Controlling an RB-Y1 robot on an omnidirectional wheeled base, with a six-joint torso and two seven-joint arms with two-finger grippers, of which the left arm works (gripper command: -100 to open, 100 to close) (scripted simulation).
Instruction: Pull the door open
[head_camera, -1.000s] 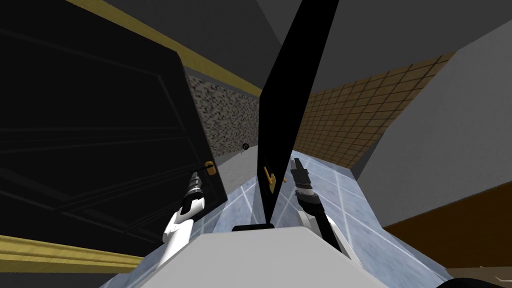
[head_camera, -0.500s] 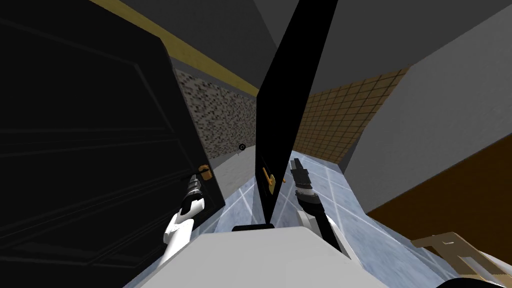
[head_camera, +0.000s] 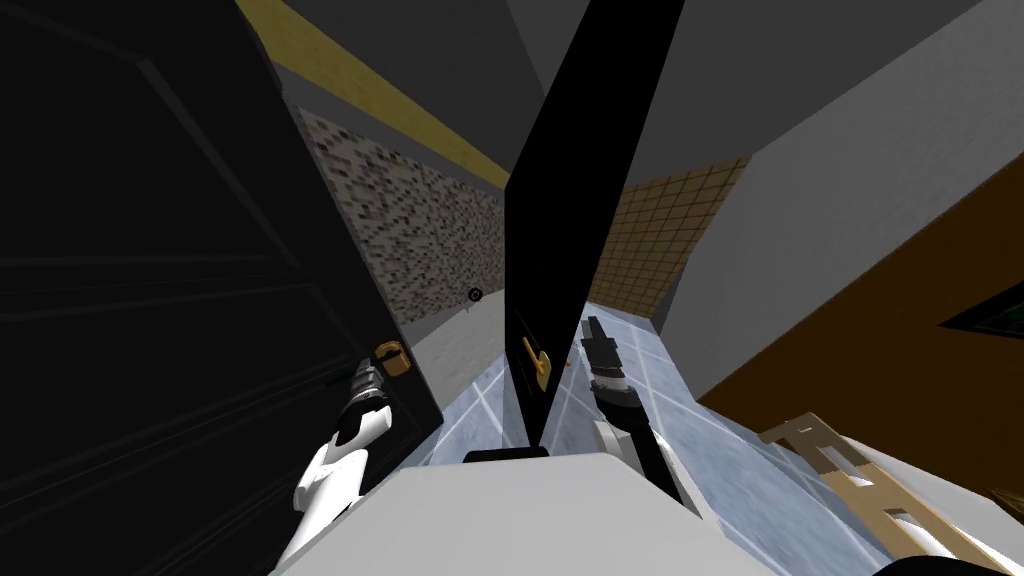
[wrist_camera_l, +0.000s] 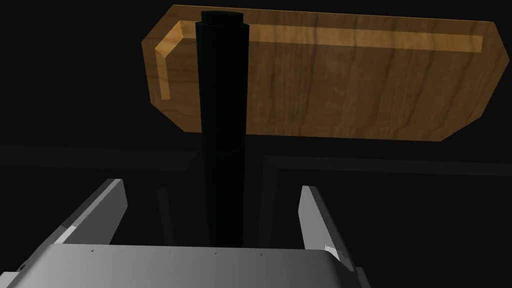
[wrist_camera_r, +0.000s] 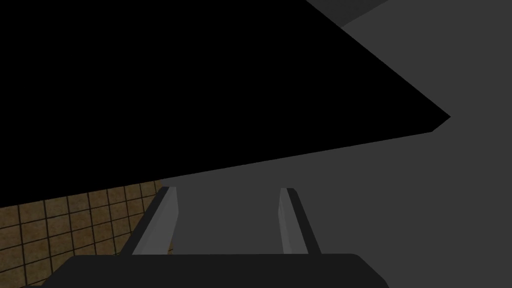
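– At the free edge of the dark door (head_camera: 150, 300), on the robot's left, is the handle. It is a round black bar (wrist_camera_l: 222, 125) standing off a wood-grained plate (wrist_camera_l: 350, 85). The leaf stands angled away from the speckled wall (head_camera: 420, 230) beyond it, and I judge it partly open.

– And the left gripper (wrist_camera_l: 212, 186)?

– It straddles the bar, which runs up the middle between the two fingers with a gap on each side. Neither finger touches it. The fingers are spread and nothing is clamped.

– Why spread, if the job is a pull?

– My reading is that it works as a hook rather than a pinch. A bar caught between loose fingers can turn as the leaf swings, whereas a hard clamp would fight that arc. The risk is that the bar slips out past the fingertips if the hand drifts off line.

– What about the other arm?

– The right gripper (head_camera: 592, 330) is held forward, just right of a second black panel (head_camera: 545, 250) seen edge-on. That panel has its own yellowish lever (head_camera: 537, 362) near the gripper, untouched. The fingers are apart and hold nothing. It is probably parked there to stay out of the door's path.

– And underfoot?

– Pale tiled floor (head_camera: 470, 400) runs between the two dark leaves.
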